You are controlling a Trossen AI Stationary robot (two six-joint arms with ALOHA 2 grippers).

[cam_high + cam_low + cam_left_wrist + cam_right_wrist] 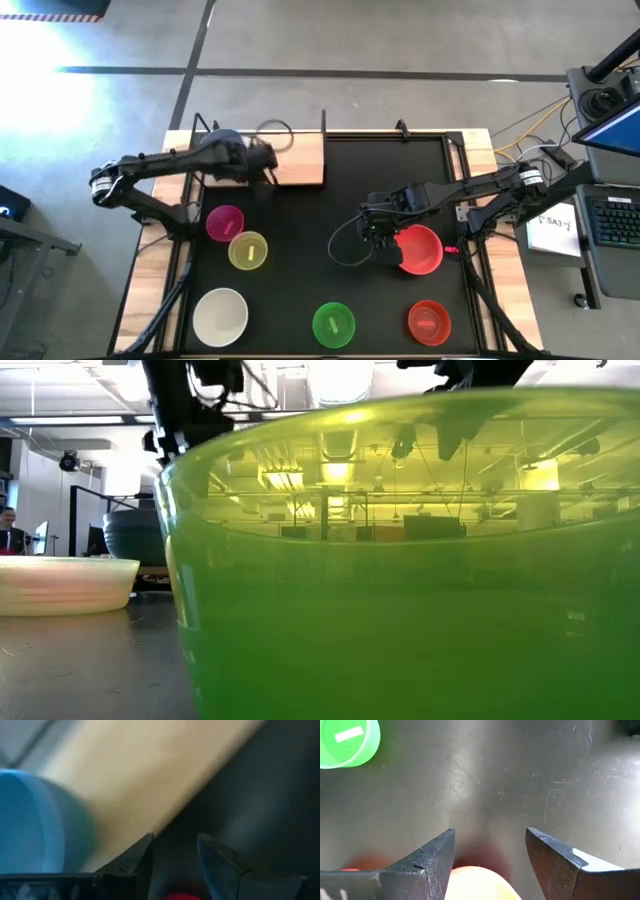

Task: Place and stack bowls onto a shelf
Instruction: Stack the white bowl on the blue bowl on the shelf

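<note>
While the left gripper (268, 165) hangs over the shelf (300, 160) at eleven o'clock, fingers spread, the right gripper (380, 238) hovers by the red bowl (421, 250) rim at four o'clock, fingers spread. This bowl looks light, stiff and slippery; a rim pinch seems best.

Your matte black worktop (300, 230) sits on a pale wooden base (150, 290) over a grey concrete floor (400, 40). To the right you have a black keyboard (612, 220), a white sheet of paper (555, 232) and a blue-lit laptop screen (615, 135). Loose yellow and white cables (530, 128) trail nearby.
</note>
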